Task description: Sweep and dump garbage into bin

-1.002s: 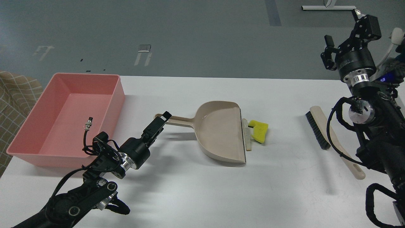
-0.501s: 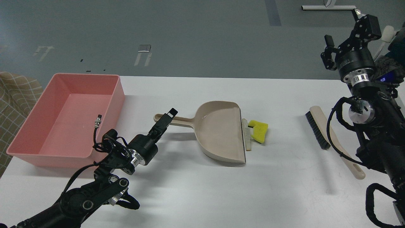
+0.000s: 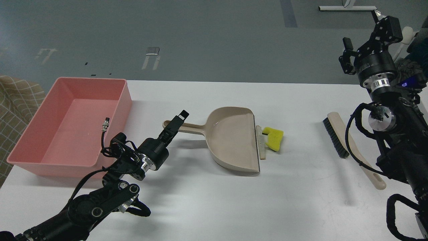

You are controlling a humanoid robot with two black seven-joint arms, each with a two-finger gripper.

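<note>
The pink bin (image 3: 30, 152) stands at the table's left. The beige dustpan (image 3: 232, 142) lies mid-table, its handle (image 3: 190, 127) pointing left. The garbage lies just right of the pan's lip: a yellow chunk (image 3: 273, 138) and a thin whitish wedge (image 3: 260, 144) against the lip. My left gripper (image 3: 176, 123) hovers at the end of the handle; its fingers merge into one dark shape. My right gripper (image 3: 366, 43) is open and empty, raised high at the far right.
A beige brush (image 3: 337, 139) with black bristles lies on the table at the right, below my right arm. A checked cloth (image 3: 16, 97) shows at the far left beyond the bin. The table's far edge runs behind the bin and the dustpan.
My left gripper has moved right and a little forward, still at the end of the dustpan handle. The right arm, the dustpan and the scraps have not moved.
</note>
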